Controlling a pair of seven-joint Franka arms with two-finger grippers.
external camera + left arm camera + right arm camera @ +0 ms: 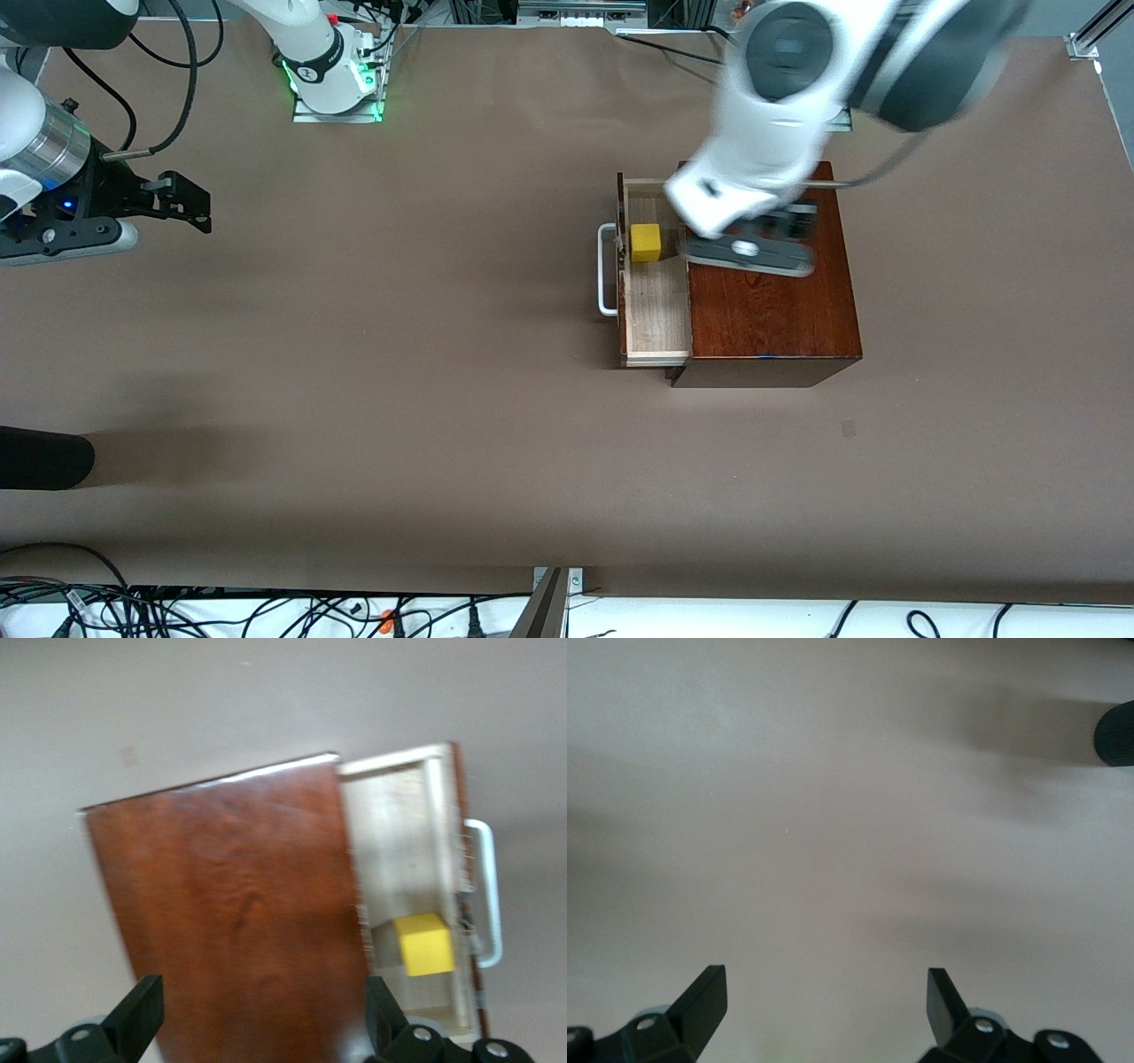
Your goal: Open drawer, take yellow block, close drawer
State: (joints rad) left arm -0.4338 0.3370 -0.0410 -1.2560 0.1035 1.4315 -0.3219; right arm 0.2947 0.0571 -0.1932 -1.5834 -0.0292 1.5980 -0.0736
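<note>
The counter [354,372] is wide open around the wooden box [771,301]. Its drawer [657,310] is pulled out, with the yellow block [646,243] sitting inside against the drawer front. The left gripper [257,1019] hangs over the box, jaws spread. It should probably move across to the block and avoid the drawer walls. The right gripper [824,1001] waits, jaws spread, over bare counter.

box [771,310]: glossy reddish wood | drawer [657,310]: pale raw wood inside | table [354,354]: matt brown
</note>
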